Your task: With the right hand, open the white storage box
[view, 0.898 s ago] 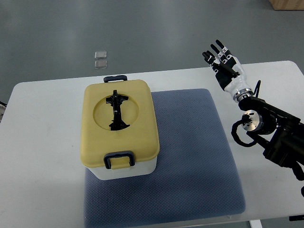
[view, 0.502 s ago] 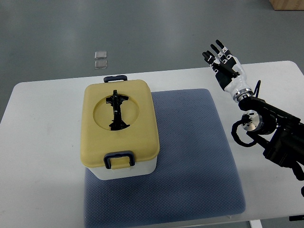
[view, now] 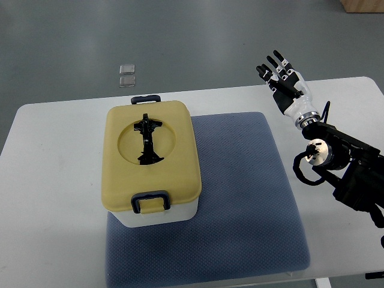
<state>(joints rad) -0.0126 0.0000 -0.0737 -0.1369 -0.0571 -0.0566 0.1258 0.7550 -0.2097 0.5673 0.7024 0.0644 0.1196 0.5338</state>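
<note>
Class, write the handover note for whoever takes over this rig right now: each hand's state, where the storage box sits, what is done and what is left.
Right hand: open, fingers spread, holding nothing, above the table's far right part, well clear of the box.
Left hand: not in view.
White storage box: on the left part of the blue mat on the white table, yellow lid closed, black handle lying flat in the lid's round recess; dark latches at the near and far ends.
Done: nothing yet; box untouched.
Left: bring the right hand over, probably release the latches, lift the lid.

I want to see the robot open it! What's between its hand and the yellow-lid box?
Top view: only bare blue mat and white table between the right hand and box.
</note>
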